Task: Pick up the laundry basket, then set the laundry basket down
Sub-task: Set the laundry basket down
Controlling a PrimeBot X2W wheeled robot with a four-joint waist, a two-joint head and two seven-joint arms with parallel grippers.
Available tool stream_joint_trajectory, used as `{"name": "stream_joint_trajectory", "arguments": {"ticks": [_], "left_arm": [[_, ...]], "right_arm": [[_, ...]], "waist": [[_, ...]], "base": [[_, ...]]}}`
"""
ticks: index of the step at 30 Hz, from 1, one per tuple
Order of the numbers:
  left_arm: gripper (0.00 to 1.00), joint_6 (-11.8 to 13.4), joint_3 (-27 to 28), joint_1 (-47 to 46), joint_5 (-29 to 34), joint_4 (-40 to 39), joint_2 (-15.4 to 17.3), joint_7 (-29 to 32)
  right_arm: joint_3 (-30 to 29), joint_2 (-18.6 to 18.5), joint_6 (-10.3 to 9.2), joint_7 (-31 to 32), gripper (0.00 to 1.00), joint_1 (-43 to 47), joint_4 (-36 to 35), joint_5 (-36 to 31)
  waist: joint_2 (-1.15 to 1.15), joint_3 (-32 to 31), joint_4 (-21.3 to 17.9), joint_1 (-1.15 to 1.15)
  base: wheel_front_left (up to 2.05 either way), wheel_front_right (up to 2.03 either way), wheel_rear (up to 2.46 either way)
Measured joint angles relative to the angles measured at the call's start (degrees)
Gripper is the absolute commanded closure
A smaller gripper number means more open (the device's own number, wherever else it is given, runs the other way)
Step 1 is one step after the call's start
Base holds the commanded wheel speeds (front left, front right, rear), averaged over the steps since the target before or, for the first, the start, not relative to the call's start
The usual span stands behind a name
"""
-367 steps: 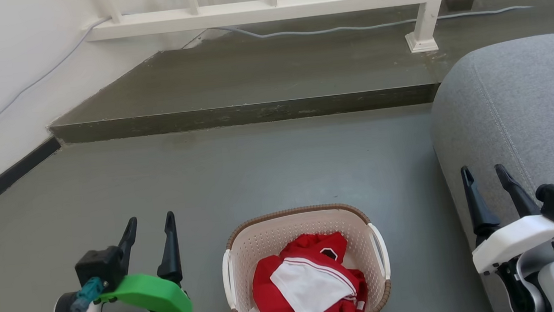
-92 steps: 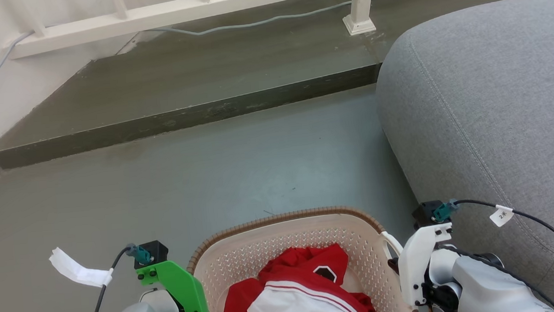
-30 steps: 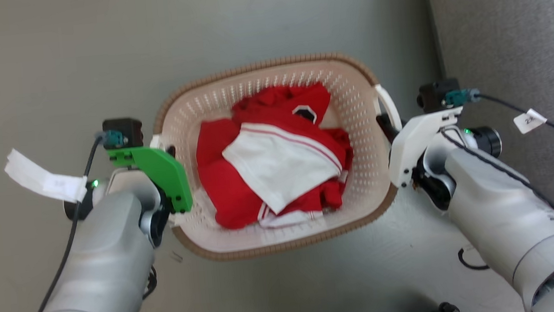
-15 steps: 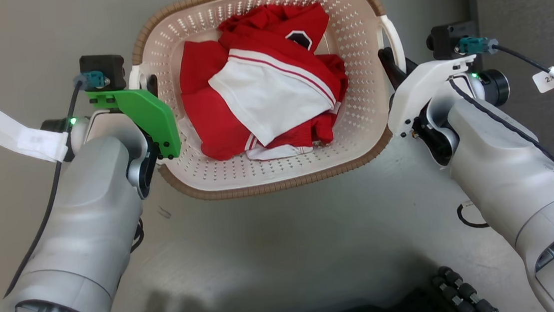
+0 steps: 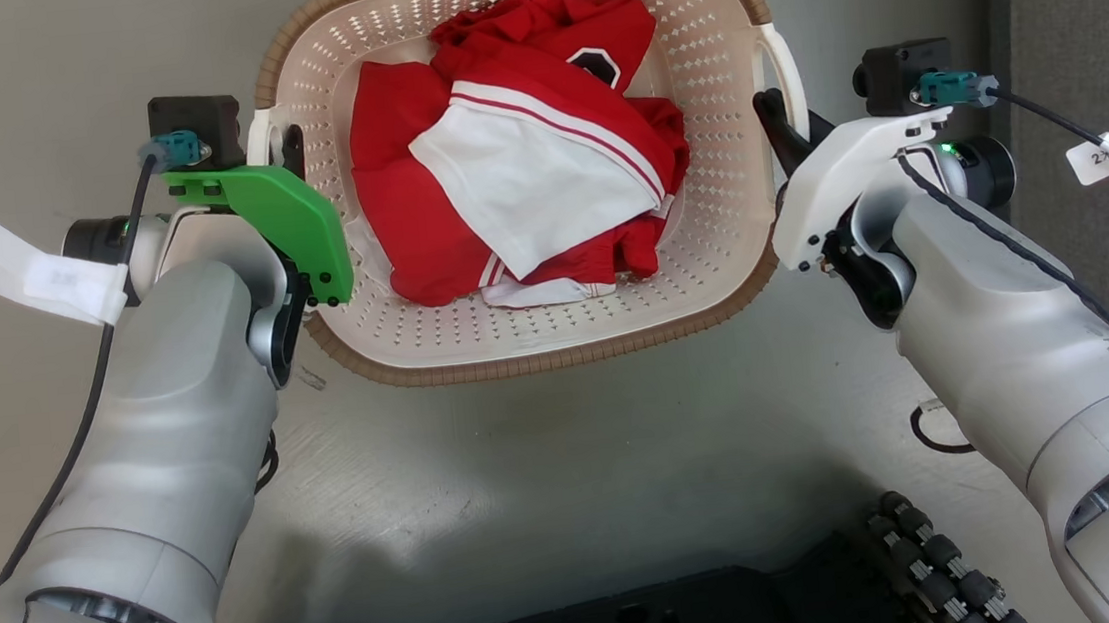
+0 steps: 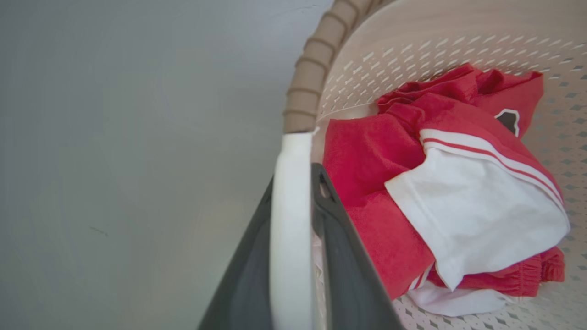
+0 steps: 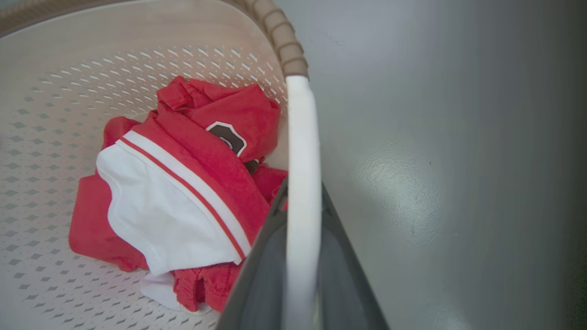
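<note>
- Head view: laundry basket (image 5: 556, 323) sits centred in front of the robot, between the two arms, with its far rim cut off by the frame top. Its long axis runs left-right, with a white handle on each short end. A red-and-white garment (image 5: 521, 154) is heaped inside. A grey sofa (image 5: 1090, 4) is just right of the right arm.
- Left gripper (image 5: 277, 147) is at the basket's left end and right gripper (image 5: 788, 115) at the right end. They're roughly level, neither arm nearer.
- Left wrist view: both dark fingers are pinched on the left handle (image 6: 290, 238), one outside it, one on the garment side. The grey floor (image 6: 114, 160) lies beyond. My read is the basket is down on it, or nearly so, but I can't confirm that.
- Right wrist view: mirror image. The fingers are clamped on the right handle (image 7: 300, 137), one each side.
- Judgement: the basket is being set down, so the coming move is to open both grippers and let go of the handles. Otherwise the basket tips along its long axis or a handle slips.
</note>
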Motion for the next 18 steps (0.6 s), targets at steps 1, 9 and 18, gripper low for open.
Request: {"name": "stream_joint_trajectory", "arguments": {"ticks": [1, 9, 18], "left_arm": [[1.00, 0.0, 0.0, 0.0, 0.0, 0.1, 0.0, 0.0], [1.00, 0.0, -0.3, 0.0, 0.1, 0.9, -0.2, -1.1], [1.00, -0.6, -0.3, -0.4, 0.1, 1.8, -0.4, -1.5]], "right_arm": [[0.1, 0.0, 0.09, -0.2, 1.00, 0.0, 0.1, 0.0], [-0.1, -0.1, 1.02, -1.6, 1.00, 0.0, 0.4, 0.4], [-0.2, -0.1, 1.14, -2.0, 1.00, -0.4, 0.6, 0.8]], "waist": [[0.00, 0.2, 0.0, 0.00], [0.00, 0.8, 0.3, -0.01], [0.00, 1.0, 0.5, -0.01]], "base": [[0.00, 0.00, 0.00], [0.00, 0.00, 0.00], [0.00, 0.00, 0.00]]}}
